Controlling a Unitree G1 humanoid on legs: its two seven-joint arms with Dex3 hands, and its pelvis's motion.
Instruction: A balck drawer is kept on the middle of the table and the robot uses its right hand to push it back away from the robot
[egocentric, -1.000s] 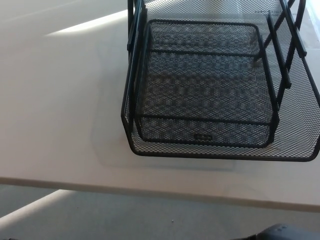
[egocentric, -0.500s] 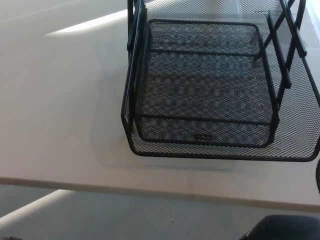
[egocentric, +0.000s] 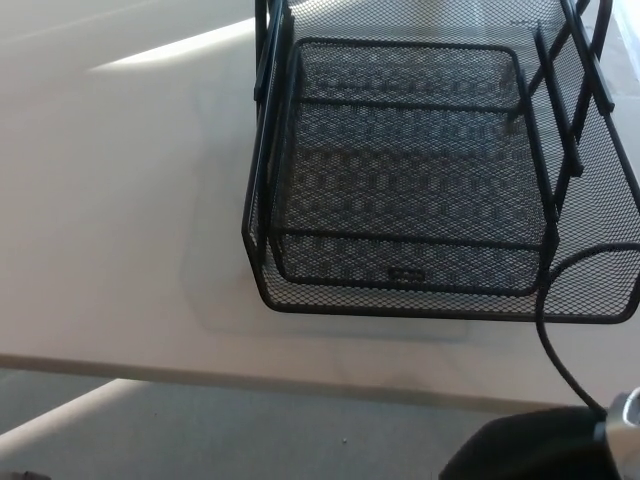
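A black wire-mesh drawer (egocentric: 410, 190) sits inside a black mesh frame (egocentric: 600, 250) on the white table (egocentric: 120, 200), right of the middle. Its front wall with a small label faces me. A dark rounded part of my right hand or arm (egocentric: 530, 445) shows at the bottom right, below the table's near edge and apart from the drawer. Whether the hand is open or shut cannot be told. A thin black cable (egocentric: 548, 335) loops up from it in front of the drawer's front right corner. My left hand is out of the picture.
The table's near edge (egocentric: 250, 375) runs across the lower picture, with grey floor (egocentric: 200, 430) below it. Bare white tabletop lies to the left of the drawer. The frame's upright black bars (egocentric: 265, 90) stand on both sides of the drawer.
My right arm has risen further into view at the bottom right, and its cable now loops up over the drawer's front right corner. The drawer has not moved.
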